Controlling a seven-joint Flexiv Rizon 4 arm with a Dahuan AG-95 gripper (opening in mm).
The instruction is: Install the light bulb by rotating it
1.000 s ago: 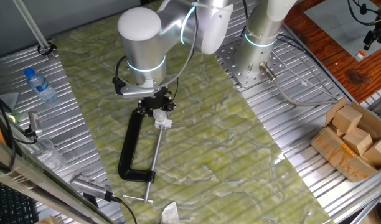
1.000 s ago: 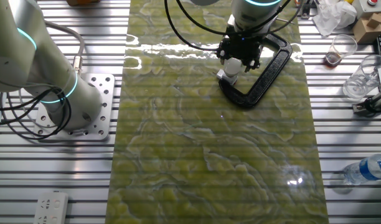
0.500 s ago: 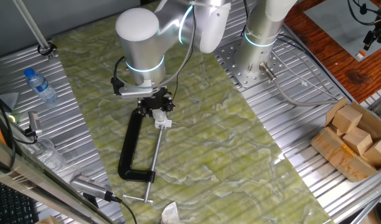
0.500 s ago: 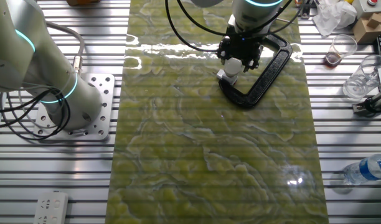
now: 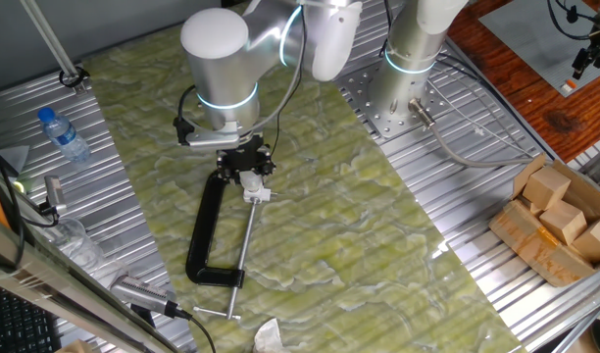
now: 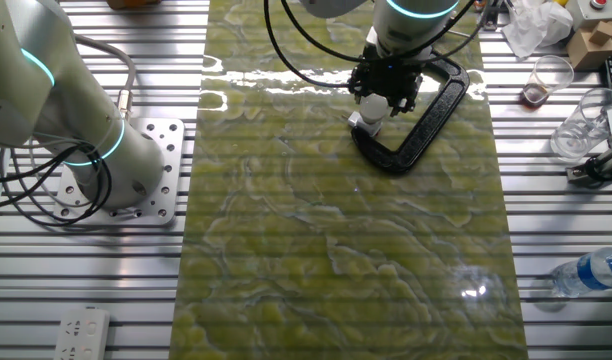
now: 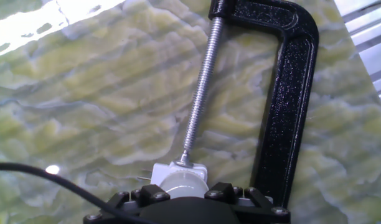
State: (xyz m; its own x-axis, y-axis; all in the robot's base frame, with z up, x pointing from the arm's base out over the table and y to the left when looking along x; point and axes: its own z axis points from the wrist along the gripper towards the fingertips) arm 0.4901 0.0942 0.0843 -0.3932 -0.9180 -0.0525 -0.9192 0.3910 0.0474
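While the arm leans over the green mat (image 5: pixel 310 226), a water bottle (image 5: pixel 63 134) lies far off at nine o'clock on the ribbed table (image 5: pixel 457 216). Next comes the black clamp (image 5: pixel 204 235), its screw (image 7: pixel 200 93) pressing a small white block (image 5: pixel 260 195). Above that block, at twelve o'clock, the gripper (image 5: pixel 247 165) sits narrow around the pale bulb (image 6: pixel 372 103), which stands upright on the block. Wooden blocks (image 5: pixel 560 211) sit at three o'clock.

Bright, even light; glare streaks the green mat (image 6: pixel 286 85), with all views sharp.
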